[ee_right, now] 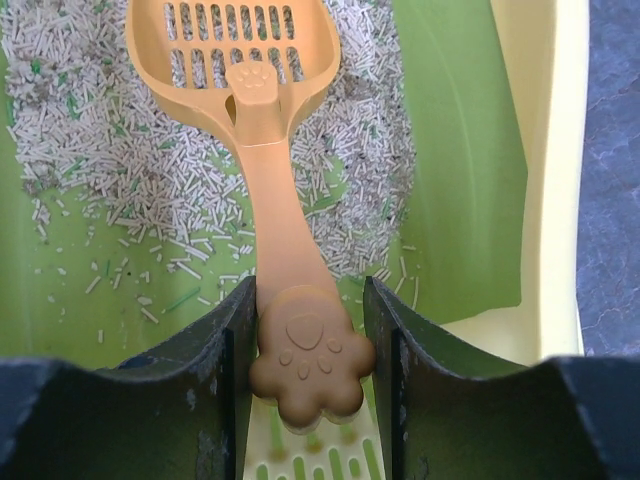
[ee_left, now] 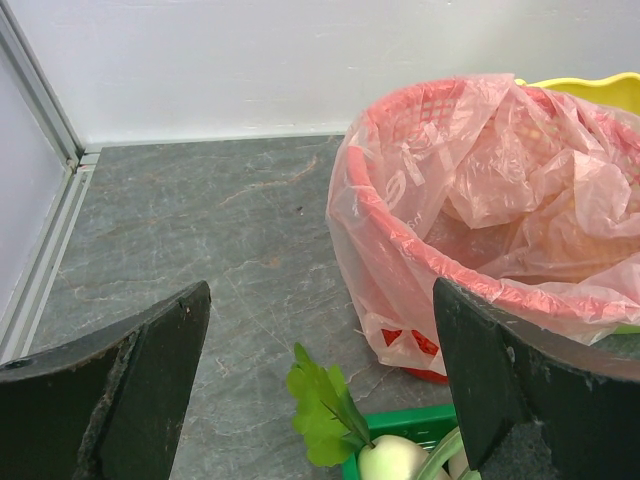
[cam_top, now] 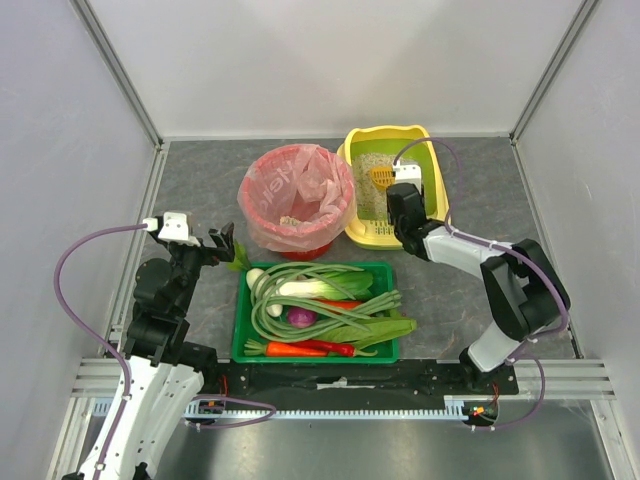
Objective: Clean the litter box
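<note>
Litter box: the yellow rectangular plastic litter box (cam_top: 372,236), lined green and holding pale granular litter, stands at the back, just right of centre, on the grey stone-patterned tabletop (cam_top: 200,170), just beside the red mesh bin with a pink plastic bag (cam_top: 297,200).
Right end effector: the right end effector (ee_right: 310,300) is inside the box's near end, its 2 fingers closed against the paw-shaped handle end of the orange slotted plastic scoop (ee_right: 280,230).
Left end effector: the left end effector (ee_left: 320,300) is spread wide and holds nothing, facing the bin.
Handling: the scoop looks light, stiff and smooth, so it may twist in a narrow pinch. The broad paw end seems the surest hold. The litter is loose and will likely spill if the scoop is tipped or jerked.
Right wrist view most clearly: the scoop's slots, the thin scattered litter and the bare green lining.
Top view only: both arms and the whole green vegetable tray (cam_top: 240,330) near the bases.
</note>
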Tool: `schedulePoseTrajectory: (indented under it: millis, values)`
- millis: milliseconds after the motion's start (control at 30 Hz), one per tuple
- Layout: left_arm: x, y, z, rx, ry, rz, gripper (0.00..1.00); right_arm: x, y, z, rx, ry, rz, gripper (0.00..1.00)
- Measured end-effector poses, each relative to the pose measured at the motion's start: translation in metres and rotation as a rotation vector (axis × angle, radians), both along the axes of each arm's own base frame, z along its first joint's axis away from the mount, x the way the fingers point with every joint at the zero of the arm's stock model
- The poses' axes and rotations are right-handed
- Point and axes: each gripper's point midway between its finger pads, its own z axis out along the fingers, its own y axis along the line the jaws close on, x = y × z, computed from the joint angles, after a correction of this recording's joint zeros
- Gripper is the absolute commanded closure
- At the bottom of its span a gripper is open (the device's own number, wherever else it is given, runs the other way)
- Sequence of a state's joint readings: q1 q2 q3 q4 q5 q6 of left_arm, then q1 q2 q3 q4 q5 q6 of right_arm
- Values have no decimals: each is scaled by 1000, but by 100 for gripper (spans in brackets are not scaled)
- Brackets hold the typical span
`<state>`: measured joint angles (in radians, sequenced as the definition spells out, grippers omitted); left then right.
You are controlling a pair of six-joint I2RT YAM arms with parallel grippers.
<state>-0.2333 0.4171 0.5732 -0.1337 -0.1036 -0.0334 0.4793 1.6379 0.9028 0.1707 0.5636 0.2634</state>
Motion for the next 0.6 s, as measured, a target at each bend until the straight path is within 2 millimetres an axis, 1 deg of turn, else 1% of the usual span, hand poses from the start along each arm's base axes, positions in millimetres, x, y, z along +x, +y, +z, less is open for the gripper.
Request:
schedulePoseTrajectory:
  millis: [67,233,333,500,600]
  values:
    - [0,0,0,0,0,-1,1,3,-1,2,-3,-5,-6,95]
    - [0,0,0,0,0,0,1,17,3,6,-11,-17,-14,92]
    - [0,0,0,0,0,0,1,21,4,1,-16,-9,-15,91]
    - [0,0,0,0,0,0,1,20,4,-12,-32,24,-15,85]
    - [0,0,0,0,0,0,1,19,3,-14,-35,30,-14,76]
